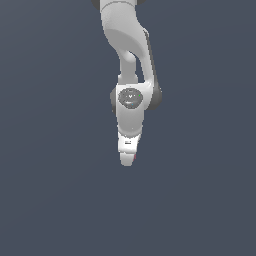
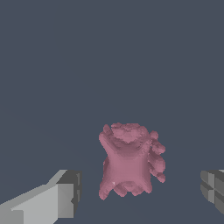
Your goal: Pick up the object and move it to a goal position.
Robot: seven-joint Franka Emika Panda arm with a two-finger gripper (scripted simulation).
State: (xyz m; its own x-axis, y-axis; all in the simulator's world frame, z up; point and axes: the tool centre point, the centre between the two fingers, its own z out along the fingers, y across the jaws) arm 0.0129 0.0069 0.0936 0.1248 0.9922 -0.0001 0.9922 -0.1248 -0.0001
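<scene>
A white Panda robot arm reaches straight down over a plain dark grey-blue table [image 1: 50, 200]. Its hand [image 1: 128, 159] is spread wide, gripping nothing: in the wrist view the two grey fingers [image 2: 65, 197] stand well apart with clear gaps on both sides of the object [image 2: 129, 162], which lies on the table between them, touching neither. The likeliest trouble from here is a poor grip. The object is knobbly and uneven, so when the fingers close they may meet only a few protruding bumps, and it could twist, squirt out or slip free once lifted. It also seems to sit closer to one finger than the other, so that finger may push it sideways first. The object is a dark pink-red lump with a smoother central body and clusters of small rounded spikes along its edges. In the exterior view only a sliver of red shows beside the hand's tip. No goal marker is visible.
</scene>
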